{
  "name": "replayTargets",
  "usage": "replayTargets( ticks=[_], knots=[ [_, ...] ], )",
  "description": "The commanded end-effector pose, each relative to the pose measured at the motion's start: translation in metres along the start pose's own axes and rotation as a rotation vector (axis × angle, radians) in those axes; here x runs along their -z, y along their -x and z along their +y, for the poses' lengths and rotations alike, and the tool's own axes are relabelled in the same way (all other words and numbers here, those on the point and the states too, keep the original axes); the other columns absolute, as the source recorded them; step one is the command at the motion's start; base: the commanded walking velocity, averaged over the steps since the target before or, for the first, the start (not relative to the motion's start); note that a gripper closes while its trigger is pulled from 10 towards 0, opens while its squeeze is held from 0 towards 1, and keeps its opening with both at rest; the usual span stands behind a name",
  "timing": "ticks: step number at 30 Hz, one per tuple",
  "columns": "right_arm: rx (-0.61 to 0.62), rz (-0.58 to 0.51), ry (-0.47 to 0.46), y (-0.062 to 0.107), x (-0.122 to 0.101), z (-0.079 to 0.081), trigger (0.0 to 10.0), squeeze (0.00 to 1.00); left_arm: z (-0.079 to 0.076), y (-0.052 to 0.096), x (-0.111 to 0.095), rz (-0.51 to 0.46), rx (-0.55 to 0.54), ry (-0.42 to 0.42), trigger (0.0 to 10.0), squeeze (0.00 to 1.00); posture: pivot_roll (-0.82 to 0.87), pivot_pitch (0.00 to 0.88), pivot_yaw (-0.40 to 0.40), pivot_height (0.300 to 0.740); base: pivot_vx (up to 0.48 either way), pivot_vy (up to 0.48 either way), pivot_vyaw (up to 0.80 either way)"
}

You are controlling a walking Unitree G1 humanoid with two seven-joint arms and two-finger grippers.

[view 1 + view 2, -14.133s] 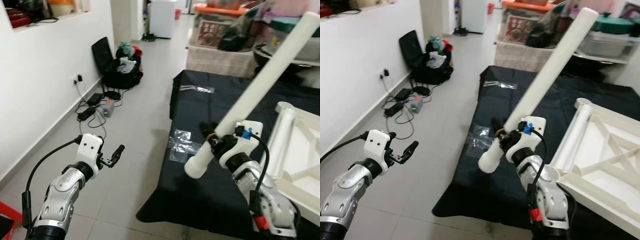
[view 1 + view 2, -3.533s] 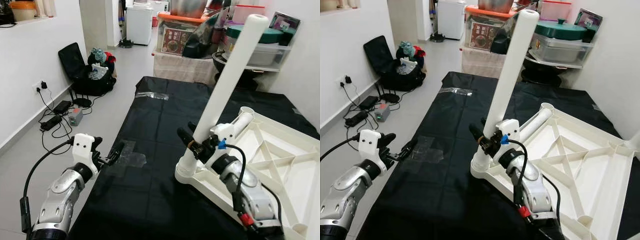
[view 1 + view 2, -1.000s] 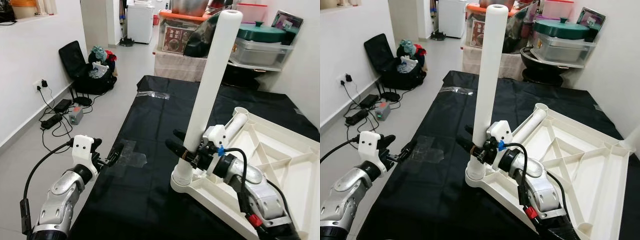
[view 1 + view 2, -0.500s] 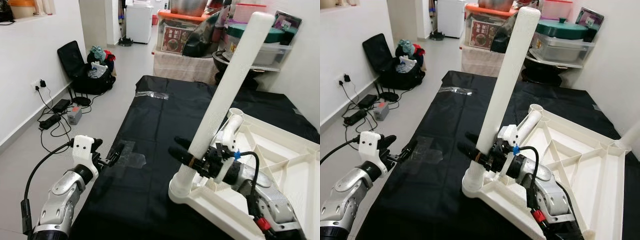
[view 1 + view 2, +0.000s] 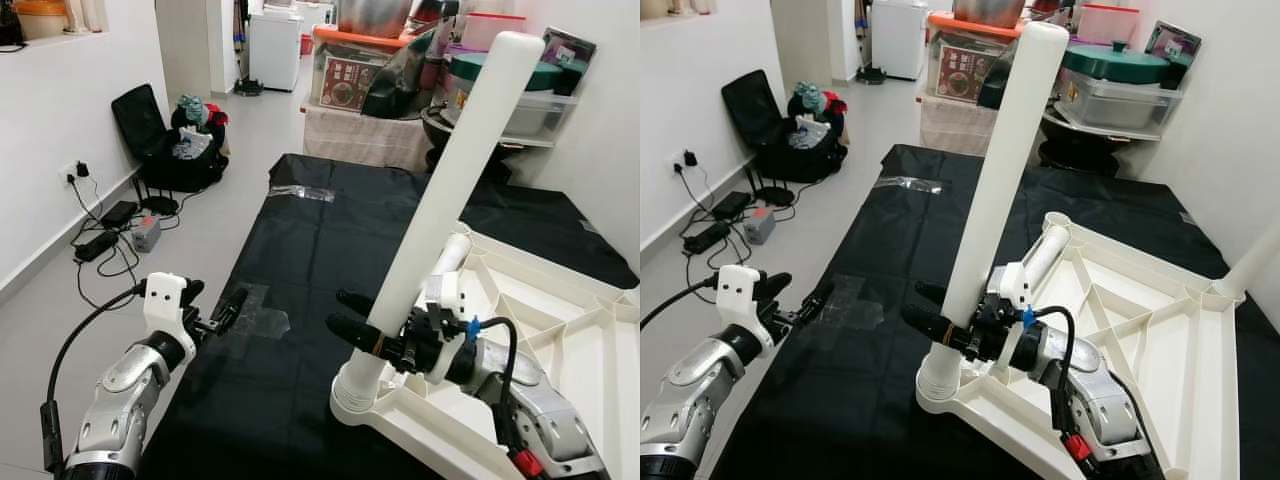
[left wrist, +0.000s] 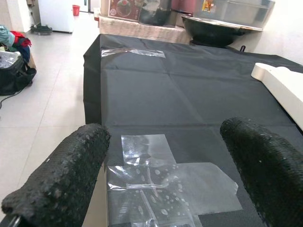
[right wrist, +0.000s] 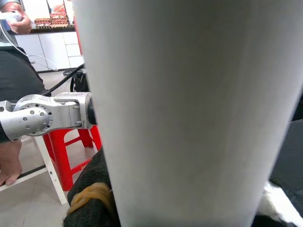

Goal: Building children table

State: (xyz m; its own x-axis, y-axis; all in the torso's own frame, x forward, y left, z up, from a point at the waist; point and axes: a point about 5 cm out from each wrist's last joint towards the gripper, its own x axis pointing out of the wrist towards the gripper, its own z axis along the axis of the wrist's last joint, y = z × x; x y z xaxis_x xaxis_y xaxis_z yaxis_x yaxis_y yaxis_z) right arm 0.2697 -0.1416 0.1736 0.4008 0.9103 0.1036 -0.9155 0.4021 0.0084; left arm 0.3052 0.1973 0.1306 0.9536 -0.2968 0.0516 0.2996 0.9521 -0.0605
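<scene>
From the head cams: the right gripper (image 5: 372,338) has its fingers clamped round the white table leg (image 5: 448,190), low down. The leg leans right, its foot sitting in the corner socket (image 5: 352,392) of the upside-down white tabletop (image 5: 1160,345) on the black cloth (image 5: 330,250). The left gripper (image 5: 228,307) hovers over the cloth's edge.

Left wrist cam: fingers (image 6: 66,175) spread wide, nothing between them, clear plastic wrap (image 6: 165,177) lying on the cloth below.

Right wrist cam: leg right up against the lens, a red stool (image 7: 71,156) behind.
</scene>
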Motion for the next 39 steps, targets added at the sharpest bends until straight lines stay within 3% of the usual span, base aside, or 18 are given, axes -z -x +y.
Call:
replayTargets(
  ticks=[1,10,12,29,37,38,39],
  knots=[
    [-0.029,0.091,-0.103,-0.001,0.028,0.009,10.0,0.00,-0.001,-0.001,0.005,0.024,0.003,0.011,10.0,0.00,0.11,0.000,-0.104,0.740,0.000,0.000,0.00],
    [-0.088,0.043,-0.033,-0.010,0.009,0.010,10.0,0.00,-0.001,-0.002,0.005,0.023,0.006,0.022,10.0,0.00,0.11,0.000,-0.101,0.740,0.000,0.000,0.00],
    [-0.178,0.085,-0.008,-0.013,0.008,0.018,10.0,0.00,-0.002,-0.004,0.004,0.020,0.010,0.026,10.0,0.00,0.11,0.000,-0.093,0.740,0.000,0.000,0.00],
    [-0.384,0.245,-0.005,-0.011,0.009,0.027,10.0,0.00,-0.005,-0.002,0.007,0.018,0.009,0.046,10.0,0.00,0.11,0.000,-0.114,0.740,0.000,0.000,0.00],
    [-0.333,0.195,-0.021,-0.020,0.010,0.027,10.0,0.00,-0.004,0.000,0.008,0.021,0.003,0.048,10.0,0.00,0.11,0.000,-0.119,0.740,0.000,0.000,0.00],
    [-0.291,0.176,-0.027,-0.024,0.010,0.025,10.0,0.00,-0.004,0.001,0.008,0.022,0.000,0.049,10.0,0.00,0.11,0.000,-0.119,0.740,0.000,0.000,0.00],
    [-0.156,0.134,-0.008,-0.031,0.012,0.019,10.0,0.00,-0.003,0.002,0.009,0.024,-0.004,0.051,10.0,0.00,0.11,0.000,-0.123,0.740,0.000,0.000,0.00]
  ],
)
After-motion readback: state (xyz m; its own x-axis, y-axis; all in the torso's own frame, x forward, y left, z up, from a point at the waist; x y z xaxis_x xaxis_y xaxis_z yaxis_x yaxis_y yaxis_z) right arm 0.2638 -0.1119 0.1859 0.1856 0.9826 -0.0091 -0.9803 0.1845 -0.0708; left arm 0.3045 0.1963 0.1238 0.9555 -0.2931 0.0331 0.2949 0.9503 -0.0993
